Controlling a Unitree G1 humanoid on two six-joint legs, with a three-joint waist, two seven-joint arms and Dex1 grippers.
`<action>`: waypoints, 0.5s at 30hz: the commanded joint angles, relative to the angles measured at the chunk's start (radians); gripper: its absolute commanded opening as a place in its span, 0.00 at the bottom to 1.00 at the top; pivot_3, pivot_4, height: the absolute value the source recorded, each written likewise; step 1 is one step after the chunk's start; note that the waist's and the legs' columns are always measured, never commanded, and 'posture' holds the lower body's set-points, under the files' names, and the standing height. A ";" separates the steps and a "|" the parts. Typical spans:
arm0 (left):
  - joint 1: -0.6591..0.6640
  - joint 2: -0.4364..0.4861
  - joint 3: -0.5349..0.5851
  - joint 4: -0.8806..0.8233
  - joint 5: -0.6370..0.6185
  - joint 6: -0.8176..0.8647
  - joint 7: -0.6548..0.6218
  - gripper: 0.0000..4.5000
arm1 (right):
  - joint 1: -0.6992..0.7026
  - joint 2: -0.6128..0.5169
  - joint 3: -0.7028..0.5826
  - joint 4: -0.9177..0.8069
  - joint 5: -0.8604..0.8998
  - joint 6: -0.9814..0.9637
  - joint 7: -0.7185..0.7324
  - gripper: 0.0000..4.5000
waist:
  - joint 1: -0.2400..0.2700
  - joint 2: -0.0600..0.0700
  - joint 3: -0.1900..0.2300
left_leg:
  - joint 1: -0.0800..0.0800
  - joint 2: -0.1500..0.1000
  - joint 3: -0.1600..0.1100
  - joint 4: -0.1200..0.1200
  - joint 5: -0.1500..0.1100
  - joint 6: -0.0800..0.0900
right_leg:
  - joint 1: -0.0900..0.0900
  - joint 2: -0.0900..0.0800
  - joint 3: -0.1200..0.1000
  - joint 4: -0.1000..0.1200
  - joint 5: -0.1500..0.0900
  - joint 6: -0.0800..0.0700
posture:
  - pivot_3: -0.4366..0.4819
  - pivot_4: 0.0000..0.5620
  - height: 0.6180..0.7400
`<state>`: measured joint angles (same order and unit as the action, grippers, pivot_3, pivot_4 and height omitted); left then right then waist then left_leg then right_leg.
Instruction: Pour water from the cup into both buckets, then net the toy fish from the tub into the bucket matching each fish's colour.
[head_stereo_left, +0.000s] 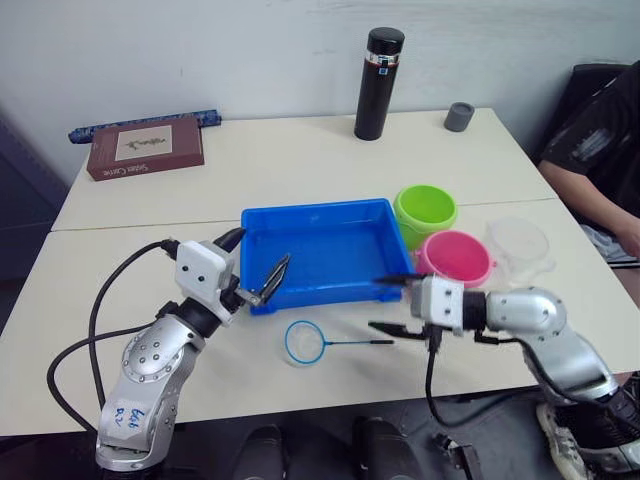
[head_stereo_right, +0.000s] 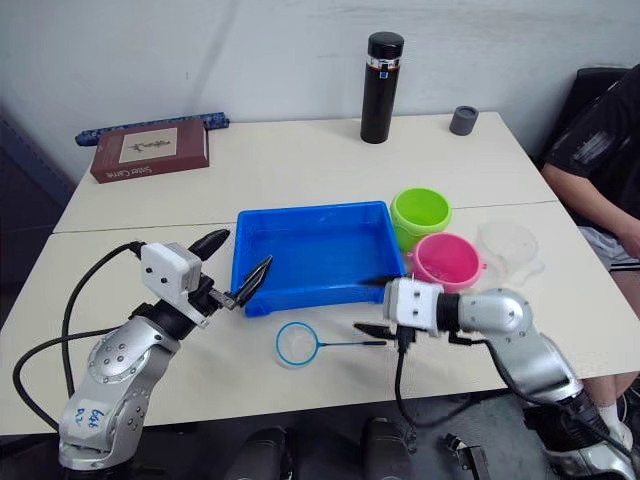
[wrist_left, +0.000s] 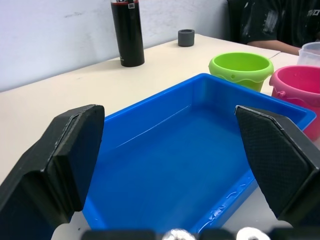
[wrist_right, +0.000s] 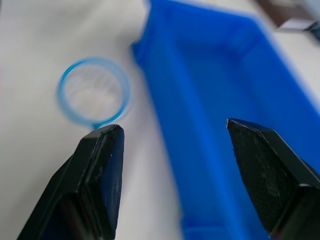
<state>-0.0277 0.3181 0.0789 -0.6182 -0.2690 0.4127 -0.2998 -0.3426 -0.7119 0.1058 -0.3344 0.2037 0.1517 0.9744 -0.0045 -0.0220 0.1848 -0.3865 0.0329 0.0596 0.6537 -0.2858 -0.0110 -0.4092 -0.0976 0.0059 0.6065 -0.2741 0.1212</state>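
Left gripper (wrist_left: 170, 165) spread wide over the blue tub (wrist_left: 200, 165); beyond its far rim sit the green bucket (wrist_left: 240, 67) and pink bucket (wrist_left: 297, 85), black flask (wrist_left: 127, 32) behind

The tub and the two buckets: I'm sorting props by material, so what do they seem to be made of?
The tub looks like moulded plastic, bright blue and glossy: light streaks glint along its rim and floor. The green bucket and the pink bucket also look like plastic, opaque, smooth and slightly shiny, with thin moulded rims. All three seem rigid, though that is a guess.
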 joint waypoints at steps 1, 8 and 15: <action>-0.005 -0.002 -0.001 -0.005 0.009 -0.025 0.004 1.00 | -0.054 0.038 -0.066 -0.064 0.054 0.122 -0.099 0.77 | 0.001 0.000 0.000 | 0.000 0.000 0.000 0.000 0.000 0.000 | 0.000 0.000 0.000 0.000 0.000 0.000 | 0.48 0.27 1.00; -0.033 -0.014 0.000 0.070 0.040 -0.040 0.030 1.00 | -0.154 0.177 -0.159 -0.041 0.013 0.279 -0.386 0.77 | 0.002 0.000 0.000 | -0.001 0.000 0.000 -0.001 0.000 0.000 | -0.001 -0.001 0.000 0.000 0.000 0.000 | 0.48 0.27 1.00; -0.048 -0.029 -0.004 0.133 0.072 -0.082 0.046 1.00 | -0.059 0.263 -0.101 -0.108 -0.080 0.265 -0.534 0.77 | 0.001 0.000 0.000 | -0.002 -0.001 0.001 -0.003 0.000 0.000 | -0.002 -0.001 0.000 -0.001 0.000 -0.001 | 0.48 0.27 1.00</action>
<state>-0.0671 0.2893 0.0677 -0.4847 -0.2099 0.3607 -0.2612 -0.4055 -0.4586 0.0015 -0.3870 0.1470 0.4386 0.4768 -0.0037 -0.0221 0.1848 -0.3882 0.0324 0.0601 0.6511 -0.2860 -0.0110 -0.4111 -0.0990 0.0054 0.6056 -0.2745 0.1204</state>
